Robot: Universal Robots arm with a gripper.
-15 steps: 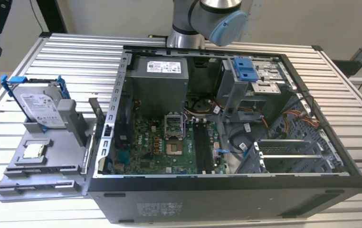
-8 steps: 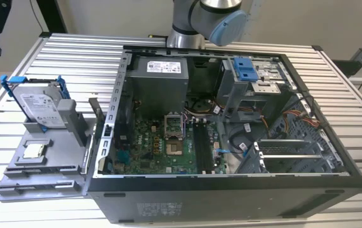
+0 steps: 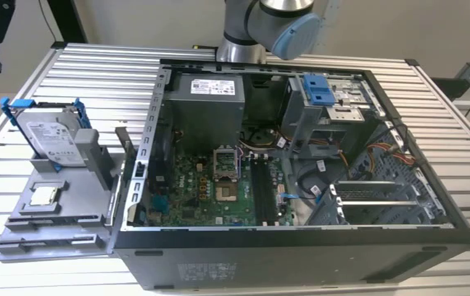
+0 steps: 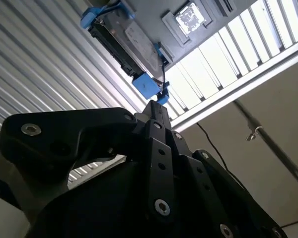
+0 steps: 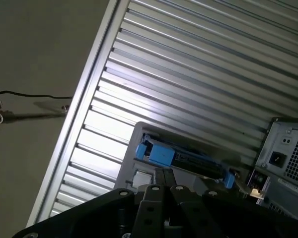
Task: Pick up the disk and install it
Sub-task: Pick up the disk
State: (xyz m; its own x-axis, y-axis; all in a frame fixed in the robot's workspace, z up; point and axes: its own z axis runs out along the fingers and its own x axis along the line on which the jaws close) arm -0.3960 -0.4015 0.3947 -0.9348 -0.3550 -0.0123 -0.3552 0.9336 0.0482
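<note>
Slatted metal worktop (image 3: 95, 68) carries an open computer case (image 3: 301, 253) and, on the exterior view's left, a grey holder (image 3: 79, 206). The disk (image 3: 50, 139) stands on edge in it. In the second wrist view it lies ahead of your gripper (image 4: 156, 105), apart, its long axis crossing the tips. The jaws are pressed together, empty.

arm (image 3: 293, 28): blue-capped joint up high | pincer (image 4: 157, 106): fingers closed together, empty, hanging in air

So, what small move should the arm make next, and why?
Probably open the pincer: it looks shut and hangs apart from the disk, which stands upright on the grey tray, not yet gripped.
</note>
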